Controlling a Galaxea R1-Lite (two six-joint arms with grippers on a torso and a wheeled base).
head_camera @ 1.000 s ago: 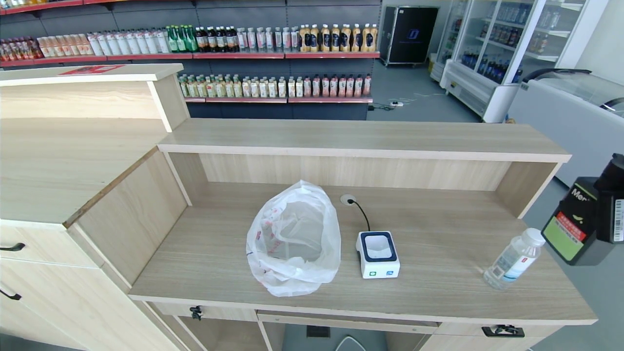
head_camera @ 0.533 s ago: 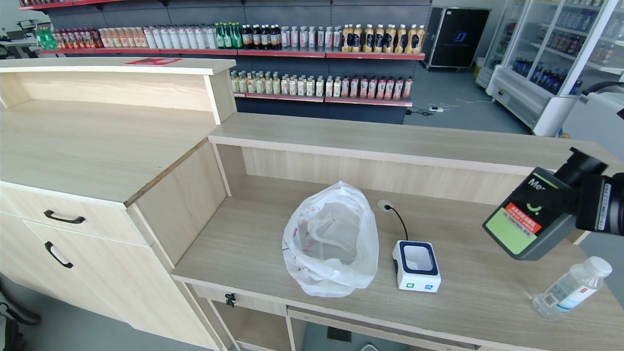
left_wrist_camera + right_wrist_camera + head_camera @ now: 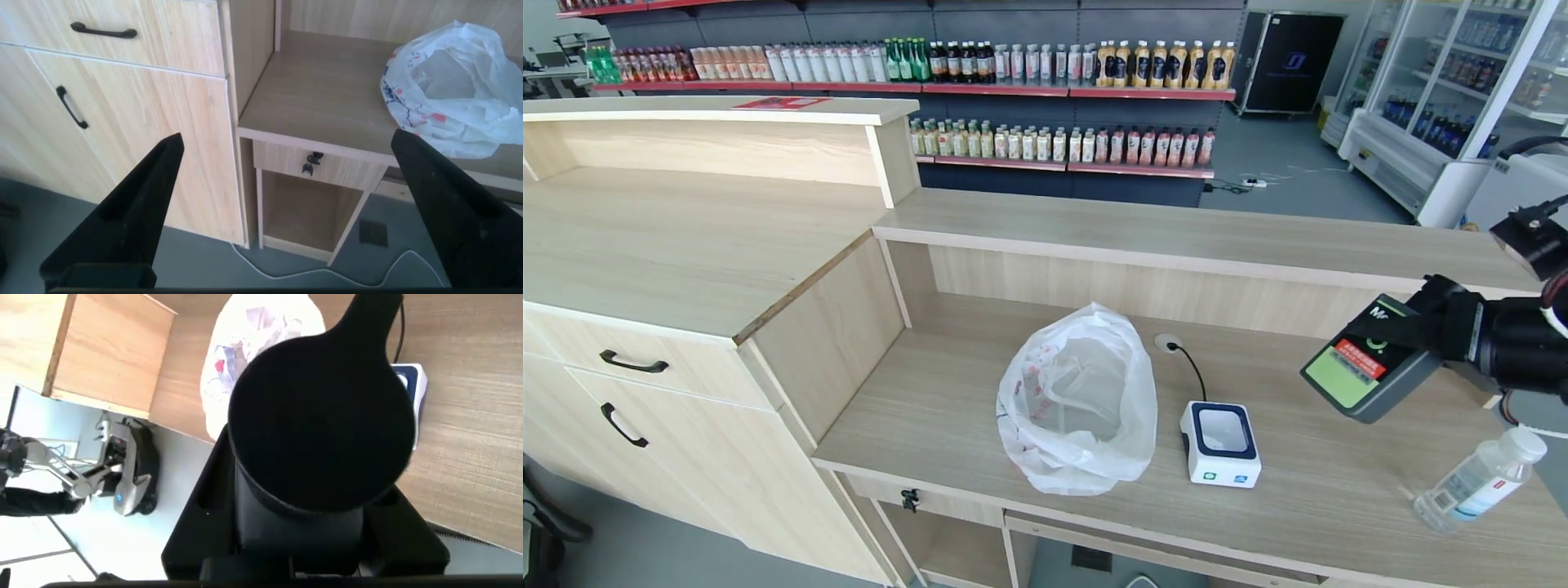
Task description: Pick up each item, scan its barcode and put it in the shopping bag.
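We're seeing right claw, pinching dark bottle, drifting toward 9 o'clock, nearing scanner; scan likely next. Left claw spread.

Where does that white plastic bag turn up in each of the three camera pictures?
Head view: bag mid-counter, just left of the scanner.
Left wrist view: bag on the counter, past the drawer lock.
Right wrist view: bag peeks out behind the held bottle, beside the scanner.
Shared landmark: the wooden counter under the bag.
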